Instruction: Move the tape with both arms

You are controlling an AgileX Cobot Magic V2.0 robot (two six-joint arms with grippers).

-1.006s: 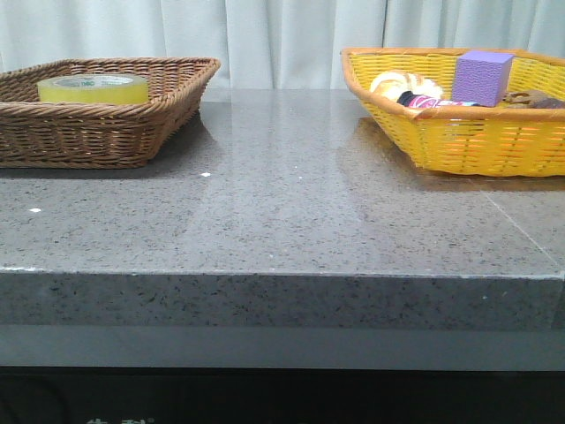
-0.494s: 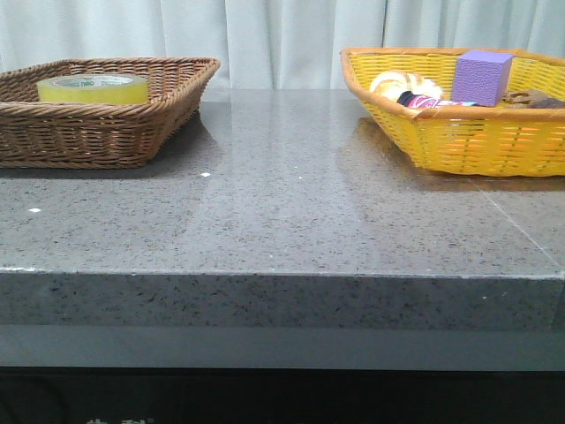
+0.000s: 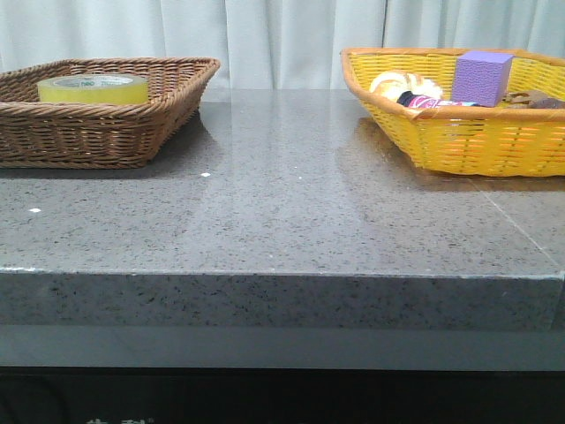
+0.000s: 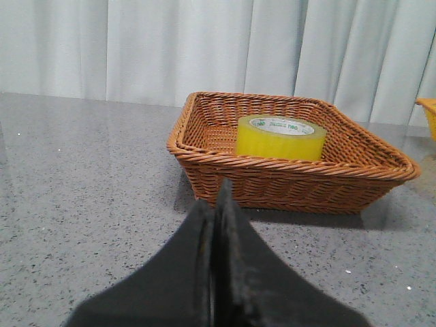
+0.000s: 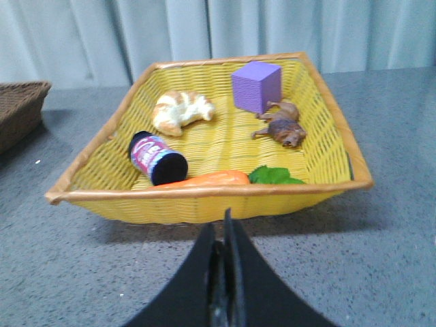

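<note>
The yellow tape roll (image 3: 93, 88) lies flat in the brown wicker basket (image 3: 115, 132) at the back left of the table; it also shows in the left wrist view (image 4: 280, 137), white core up. My left gripper (image 4: 216, 204) is shut and empty, low over the table, a short way in front of the brown basket (image 4: 286, 180). My right gripper (image 5: 223, 228) is shut and empty, just in front of the yellow basket (image 5: 204, 201). Neither gripper shows in the front view.
The yellow basket (image 3: 459, 132) at the back right holds a purple block (image 5: 256, 86), a bread roll (image 5: 180, 111), a dark can (image 5: 158, 158), a carrot (image 5: 208, 178), a green leaf (image 5: 274, 176) and a brown figure (image 5: 283, 128). A curtain hangs behind the grey stone table (image 3: 282, 212).
</note>
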